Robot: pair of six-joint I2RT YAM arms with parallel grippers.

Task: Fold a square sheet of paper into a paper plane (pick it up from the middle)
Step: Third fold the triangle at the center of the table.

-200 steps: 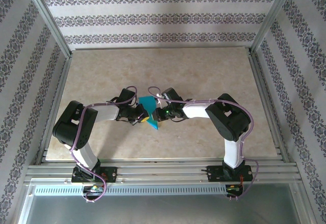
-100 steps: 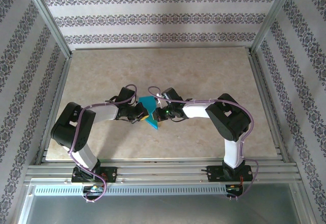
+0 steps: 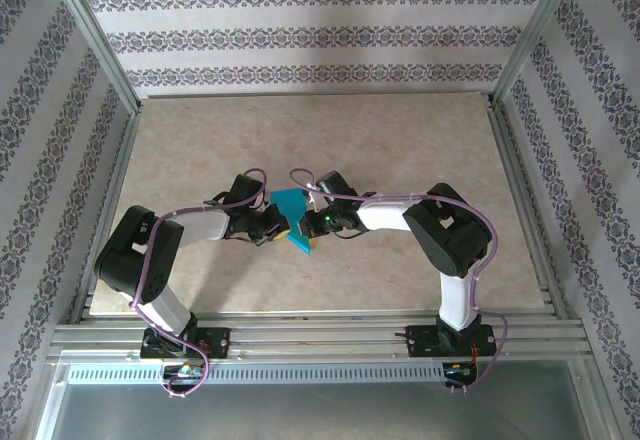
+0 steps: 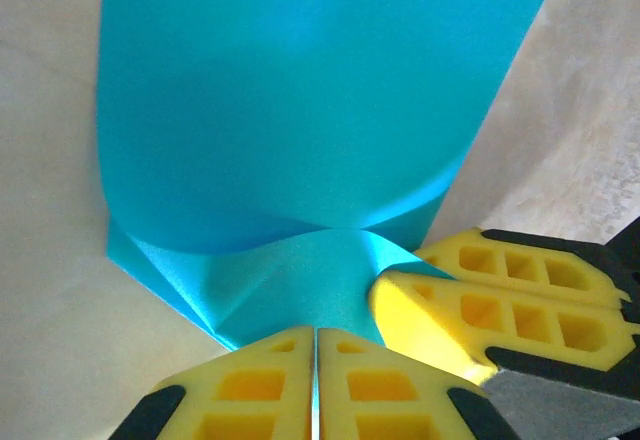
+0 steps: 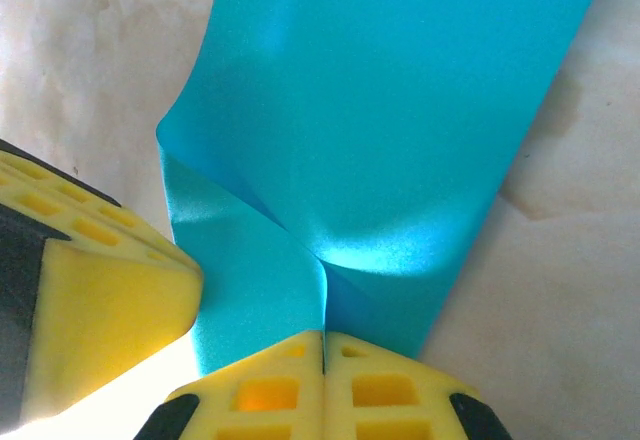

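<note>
While pinched from two sides, square sheet of paper [image 3: 290, 203]: partly folded, over table [image 3: 420, 140] centre.
Left gripper [image 4: 316, 345]: clamped on sheet, 9 o'clock side.
Right gripper [image 5: 322, 345]: clamped on sheet, 3 o'clock side.

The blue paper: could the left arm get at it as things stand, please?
Very likely yes: the left gripper is shut on the blue paper, and the right gripper pinches it alongside, not blocking.

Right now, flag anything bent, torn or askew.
The teal sheet is not flat: pinched by the left hand and right hand side by side, it buckles, with creases fanning from the pinch. No tear shows.
</note>
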